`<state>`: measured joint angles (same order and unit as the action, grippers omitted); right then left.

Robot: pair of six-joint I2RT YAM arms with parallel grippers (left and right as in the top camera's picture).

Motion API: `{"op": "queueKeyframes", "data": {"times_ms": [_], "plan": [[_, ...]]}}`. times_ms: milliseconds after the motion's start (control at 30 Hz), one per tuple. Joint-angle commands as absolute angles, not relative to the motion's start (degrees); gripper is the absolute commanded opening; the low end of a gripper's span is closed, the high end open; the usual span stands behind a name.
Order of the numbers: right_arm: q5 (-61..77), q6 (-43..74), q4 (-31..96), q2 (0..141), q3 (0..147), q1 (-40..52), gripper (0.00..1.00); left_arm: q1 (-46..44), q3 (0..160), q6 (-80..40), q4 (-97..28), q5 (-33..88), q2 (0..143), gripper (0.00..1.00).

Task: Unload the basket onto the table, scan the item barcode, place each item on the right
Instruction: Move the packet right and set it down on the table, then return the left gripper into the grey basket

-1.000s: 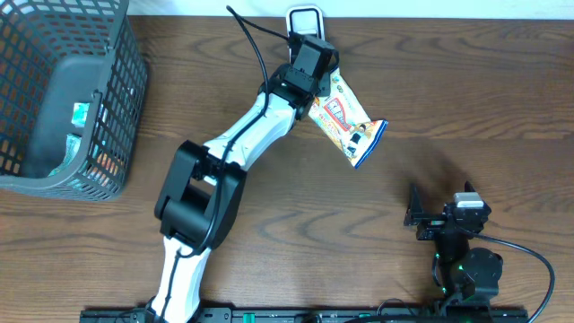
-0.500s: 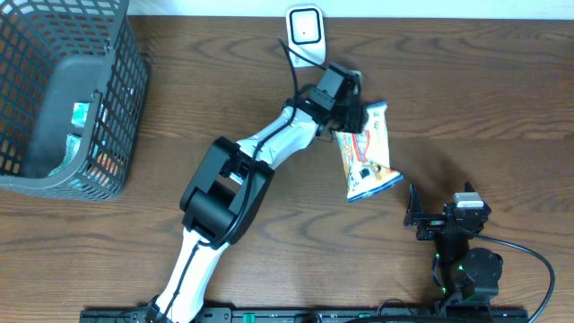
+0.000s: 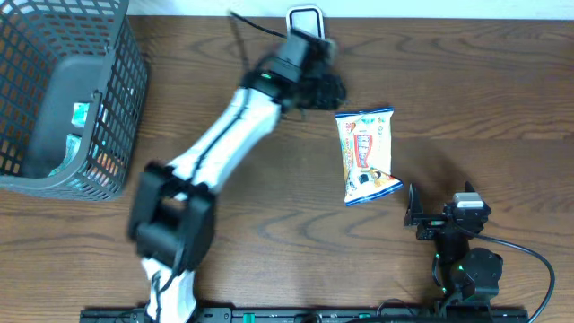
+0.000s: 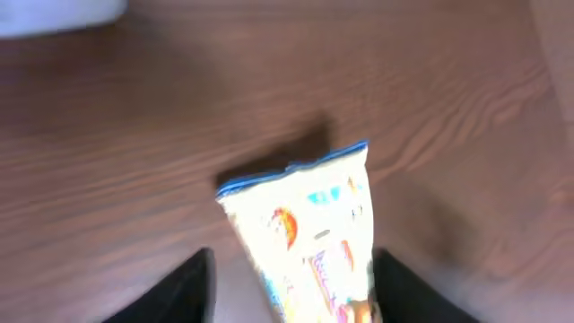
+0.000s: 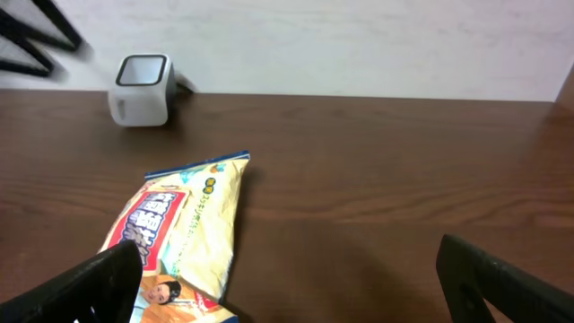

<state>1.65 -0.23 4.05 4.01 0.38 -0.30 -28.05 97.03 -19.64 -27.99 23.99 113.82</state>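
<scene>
Compared with half a second ago, the snack bag (image 3: pixel 366 154) is no longer hanging from the left gripper (image 3: pixel 320 88). It is now lying flat on the table (image 3: pixel 502 90), printed face up, between the scanner (image 3: pixel 305 20) and the right gripper (image 5: pixel 287 269), touching neither. The left arm is lifting away from the bag and is smearing in the overhead view, so its outline is reading poorly. In the left wrist view its two dark fingers (image 4: pixel 199 285) are standing apart with nothing between them, and the bag is showing on the wood below. The right gripper is sitting where it was at the near edge, fingers spread wide and holding nothing. The left wrist view is blurring heavily: the print on the bag is unreadable and no barcode can be made out. A pale patch in its top left corner is being cut off by the frame, so I cannot tell what it is. The basket (image 3: pixel 126 90) is being cropped at the left edge, and its contents are too small to identify.
</scene>
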Motion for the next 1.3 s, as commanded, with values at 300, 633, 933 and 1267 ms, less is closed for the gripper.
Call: {"op": "queueKeyframes", "data": {"times_ms": [300, 633, 933, 1267], "plan": [[1.6, 0.4, 4.3, 3.8, 0.3, -0.6, 0.99, -19.7, 98.7, -5.4, -49.1, 24.5, 99.2, 0.82], [1.6, 0.4, 4.3, 3.8, 0.3, -0.6, 0.99, 7.0, 104.1, -6.1, -41.1, 15.3, 83.7, 0.82], [1.6, 0.4, 4.3, 3.8, 0.3, -0.6, 0.99, 28.0, 104.0, -6.9, -42.3, -1.0, 85.1, 0.82], [1.6, 0.4, 4.3, 3.8, 0.3, -0.6, 0.99, 32.0, 98.4, -23.3, -54.0, -8.5, 95.8, 0.76]]}}
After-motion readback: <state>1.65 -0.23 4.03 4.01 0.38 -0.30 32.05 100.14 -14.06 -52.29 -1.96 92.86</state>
